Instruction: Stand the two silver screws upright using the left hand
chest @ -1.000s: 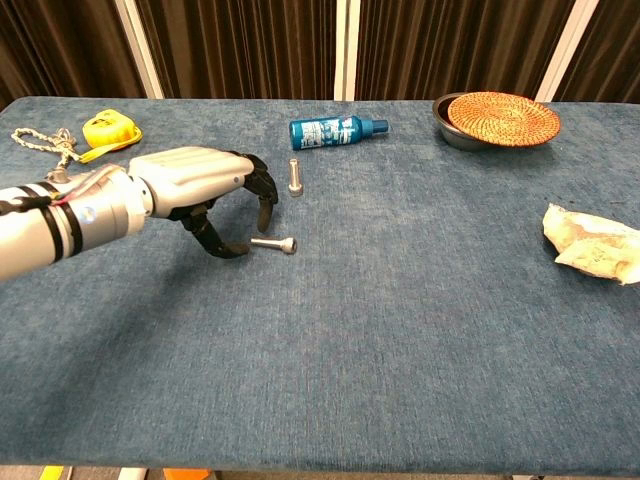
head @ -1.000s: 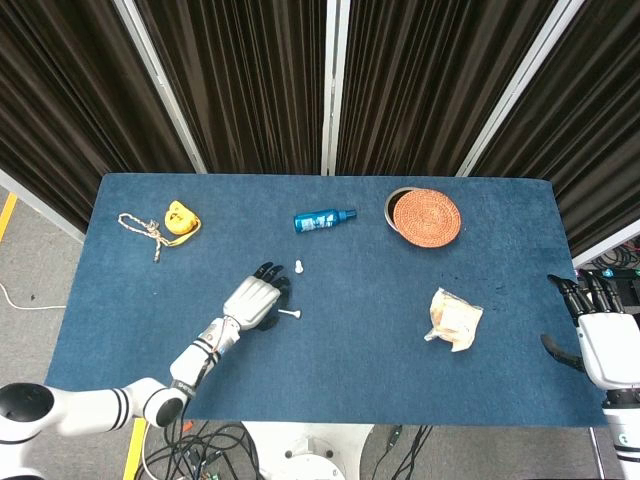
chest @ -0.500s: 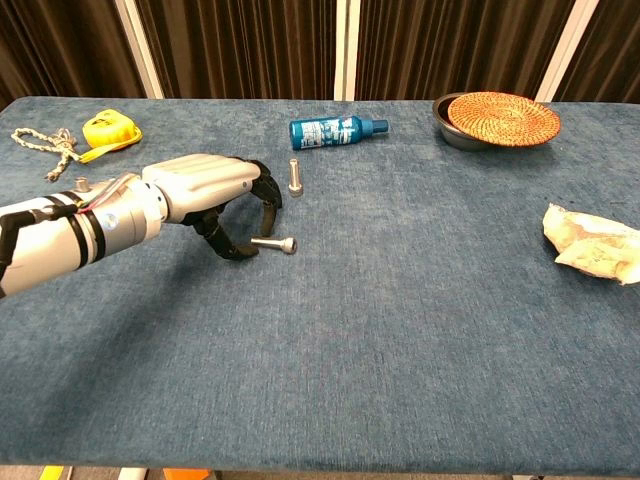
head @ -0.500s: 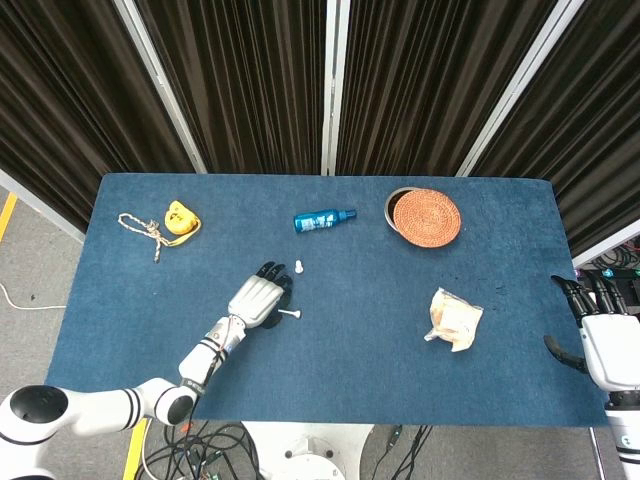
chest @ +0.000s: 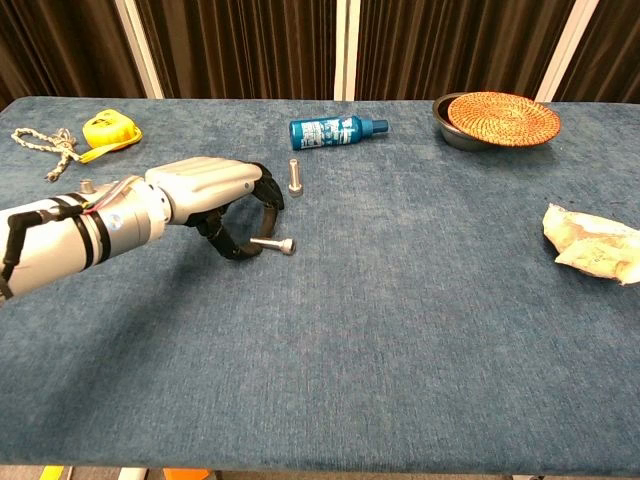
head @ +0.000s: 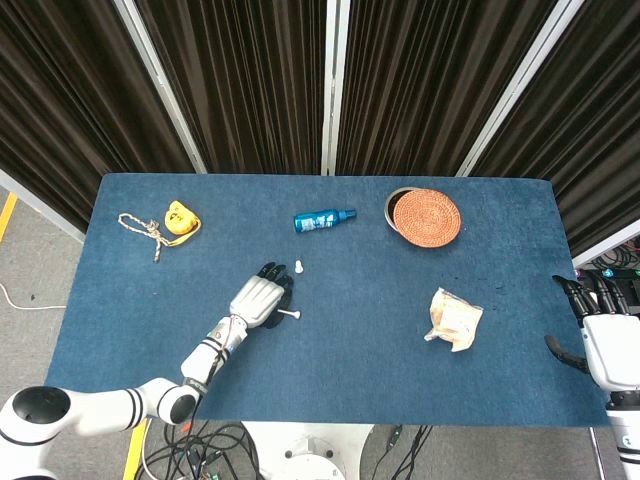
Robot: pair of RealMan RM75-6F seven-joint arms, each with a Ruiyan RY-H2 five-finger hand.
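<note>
One silver screw (chest: 293, 176) stands upright on its head on the blue table (chest: 400, 330), just beyond my left hand (chest: 215, 192). The other silver screw (chest: 275, 243) lies flat, head pointing right. The left hand hovers low beside it, fingers arched downward, tips close together. Its thumb tip is at the lying screw's left end, and nothing is gripped. From above, the left hand (head: 258, 300) shows with the lying screw (head: 289, 314) at its right and the upright screw (head: 299, 266) behind it. My right hand (head: 605, 340) is open off the table's right edge.
A blue bottle (chest: 337, 130) lies behind the screws. A wicker-lidded bowl (chest: 500, 118) sits at the back right, a crinkled packet (chest: 595, 245) at the right edge. A yellow tape measure (chest: 108, 132) and a rope (chest: 45, 140) lie at the back left.
My left hand has dropped lower and edged right, bringing its thumb up to the lying screw's end. Neither screw has moved, and the right hand is still.
</note>
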